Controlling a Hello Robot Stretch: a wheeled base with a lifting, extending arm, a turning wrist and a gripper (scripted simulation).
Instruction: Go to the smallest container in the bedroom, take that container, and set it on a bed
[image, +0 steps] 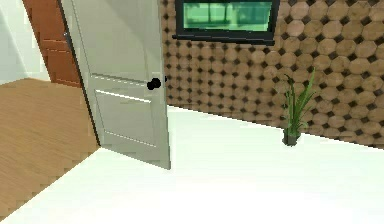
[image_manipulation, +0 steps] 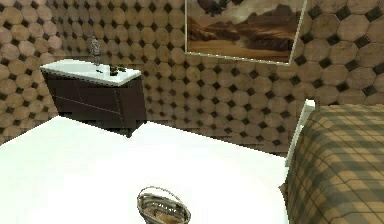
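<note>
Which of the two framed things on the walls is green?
The dark-framed window near the white door is green. The picture near the bed is brown and tan.

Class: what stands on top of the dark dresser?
On the dresser, a few small things stand on its white top, too small to name. Its closed front hides anything inside.

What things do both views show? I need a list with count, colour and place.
door: one, pale grey, forward view's left
window: one, dark frame, forward view's top
plant: one, green, forward view's right
dresser: one, dark with white top, arm side view's left
small things: a few, dark, on the dresser
painting: one, brownish, arm side view's top
bed: one, brown plaid, arm side view's right
basket: one, metallic, arm side view's bottom middle
</note>
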